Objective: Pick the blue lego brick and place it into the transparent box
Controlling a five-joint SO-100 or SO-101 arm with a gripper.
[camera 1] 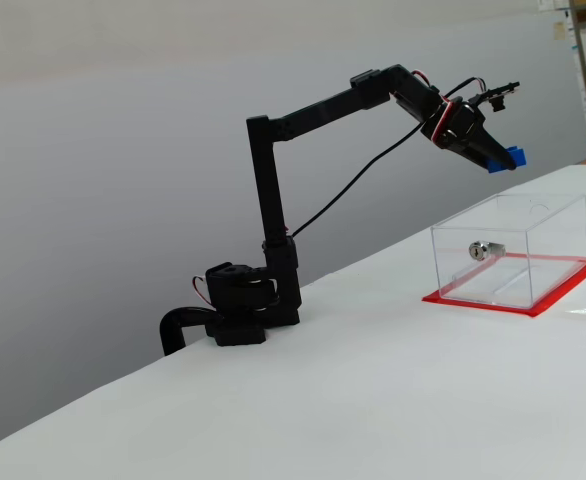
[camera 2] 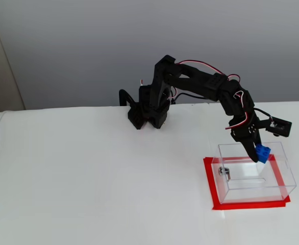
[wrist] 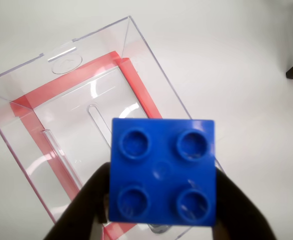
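1. Currently the end effector (wrist: 161, 200) is clamped on the blue lego brick (wrist: 162, 171) — black fingers press its left and right sides in the wrist view, four studs facing the camera.
2. Brick is held in the air above the transparent box (wrist: 76, 115); nothing of it touches the box walls in any view.
3. In a fixed view the end effector (camera 1: 498, 158) sits well above the box (camera 1: 513, 250), the brick (camera 1: 510, 158) at the fingertips, arm stretched out from its base toward the right.
4. In another fixed view the end effector (camera 2: 256, 153) points down over the far edge of the box (camera 2: 254, 176), the brick (camera 2: 262, 152) above the open top rim.
5. Box contents: no loose item seen inside; only the clear floor with a slot shape, red base showing through.
6. Silver lock cylinder (camera 1: 483, 250) sits on the box wall facing the arm, also seen in another fixed view (camera 2: 223, 171).
7. Red base (camera 2: 241, 205) lies flat under the box, sticking out past its walls.
8. White tabletop (camera 1: 323, 400) carries box and arm base.
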